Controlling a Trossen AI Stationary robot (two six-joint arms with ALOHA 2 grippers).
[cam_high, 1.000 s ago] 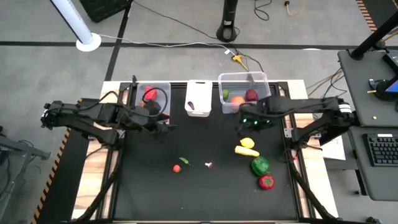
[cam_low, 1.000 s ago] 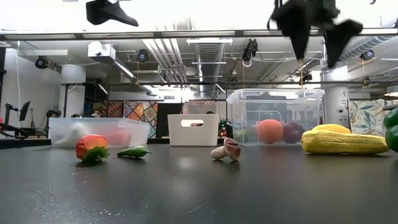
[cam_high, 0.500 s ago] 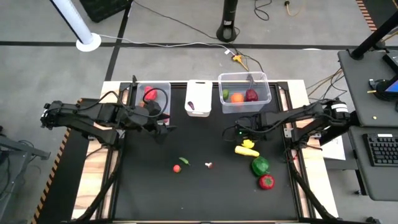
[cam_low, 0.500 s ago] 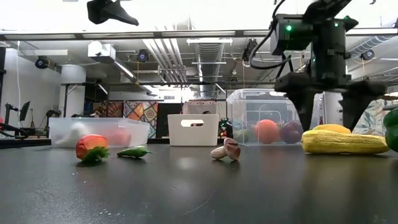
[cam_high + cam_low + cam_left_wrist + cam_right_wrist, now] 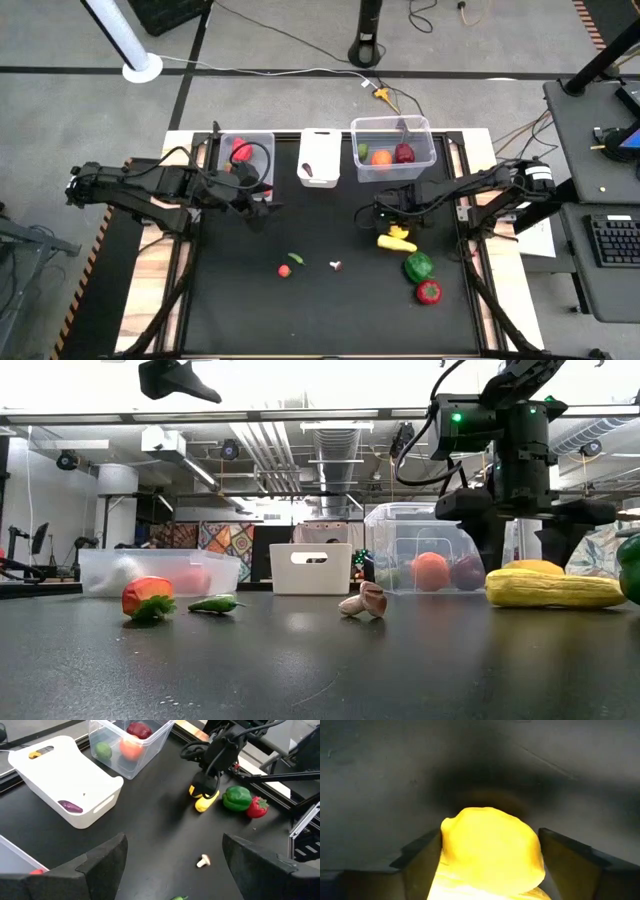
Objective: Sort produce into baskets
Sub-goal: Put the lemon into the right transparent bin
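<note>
- The right gripper [image 5: 397, 231] is low over the black desk [image 5: 320, 310], its jaws spread to either side of a rounded yellow toy lemon [image 5: 490, 847]; whether they touch it I cannot tell.
- An elongated yellow toy squash [image 5: 397, 243] lies just beside it, with a green toy pepper [image 5: 418, 266] and a red toy pepper [image 5: 428, 292] near.
- The left gripper [image 5: 258, 212] hangs near the clear plastic tub [image 5: 246, 138] on the left, jaws spread, empty.
- The small white opaque tub [image 5: 319, 158] holds a purple piece.
- The wider clear tub [image 5: 393, 126] holds a lime, an orange and a dark red piece.
</note>
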